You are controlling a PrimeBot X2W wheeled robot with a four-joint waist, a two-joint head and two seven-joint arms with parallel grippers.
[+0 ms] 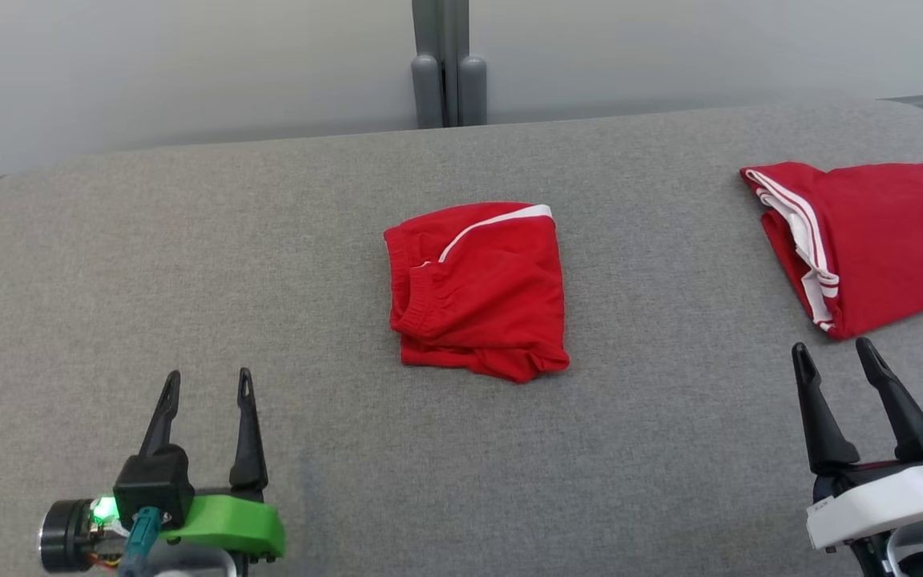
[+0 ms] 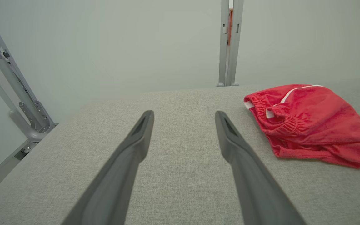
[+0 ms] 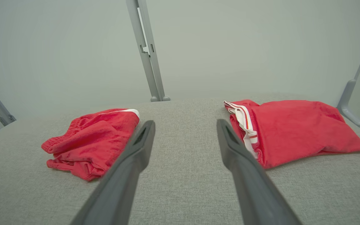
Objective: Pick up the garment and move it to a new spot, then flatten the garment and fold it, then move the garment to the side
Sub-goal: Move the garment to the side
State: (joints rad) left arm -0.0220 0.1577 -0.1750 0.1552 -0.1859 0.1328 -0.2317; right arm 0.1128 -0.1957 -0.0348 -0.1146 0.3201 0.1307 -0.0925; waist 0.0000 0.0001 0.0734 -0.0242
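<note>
Garment (image 1: 477, 288) at table (image 1: 149, 256) centre, clear of edges; left fingers (image 1: 247, 433), right fingers (image 1: 818, 417) apart, empty.

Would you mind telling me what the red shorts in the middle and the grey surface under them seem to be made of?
Red shorts: soft matte knit fabric, probably cotton or polyester; gathered elastic waistband, limp creases.
Grey surface: woven upholstery-like cloth, matte; fine speckled weave shows close up.

Open surface (image 1: 189, 256) left, garment (image 1: 477, 288) centre, second garment (image 1: 870, 240) right, extent unclear
</note>
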